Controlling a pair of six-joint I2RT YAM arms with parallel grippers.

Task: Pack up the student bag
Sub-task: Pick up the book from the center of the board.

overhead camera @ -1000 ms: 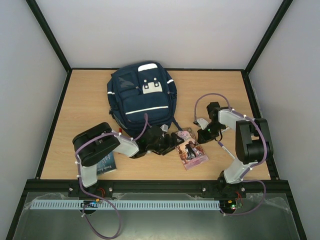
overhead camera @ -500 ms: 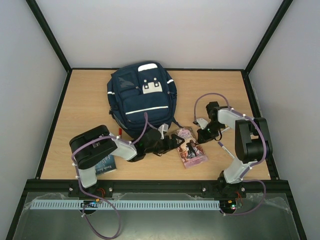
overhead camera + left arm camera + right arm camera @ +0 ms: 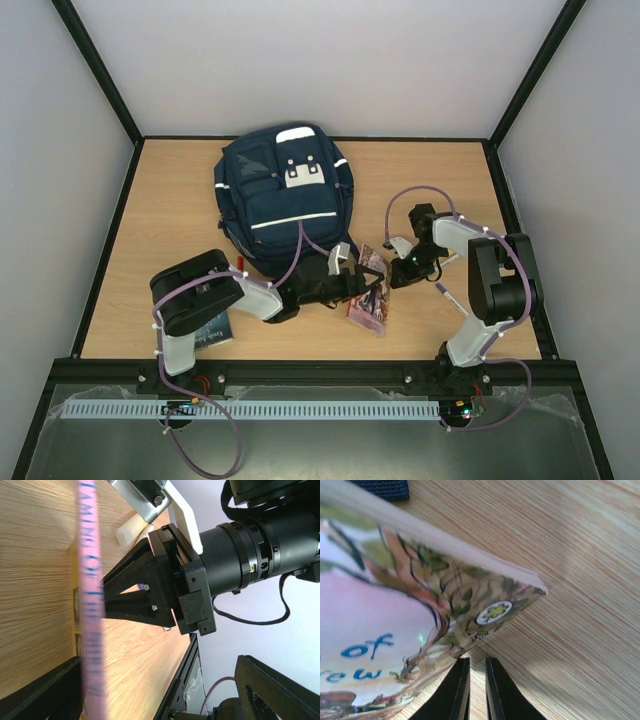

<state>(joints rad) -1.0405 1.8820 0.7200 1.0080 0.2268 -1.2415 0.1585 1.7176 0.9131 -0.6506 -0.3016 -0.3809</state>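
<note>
The student bag (image 3: 280, 200), a navy backpack with white strips, lies flat at the back of the table. In front of it a pink paperback (image 3: 368, 297) stands tilted up on one long edge. My left gripper (image 3: 362, 283) is open around it. In the left wrist view the blurred pink spine (image 3: 92, 605) leans beside one finger (image 3: 40, 692), with a wide gap to the other finger (image 3: 280, 690). My right gripper (image 3: 402, 266) is shut, empty and low on the table. Its tips (image 3: 474, 667) sit just below the book's raised corner (image 3: 495, 611).
A second, dark-covered book (image 3: 212, 330) lies near the front left, partly under my left arm. A strap end of the bag (image 3: 385, 489) lies just behind the pink book. Black frame rails (image 3: 320, 368) border the wooden table (image 3: 450, 190).
The pink book was flat on the table and now stands tipped on its edge. My left gripper has pushed right against it; the right gripper shifted slightly left, staying shut.
</note>
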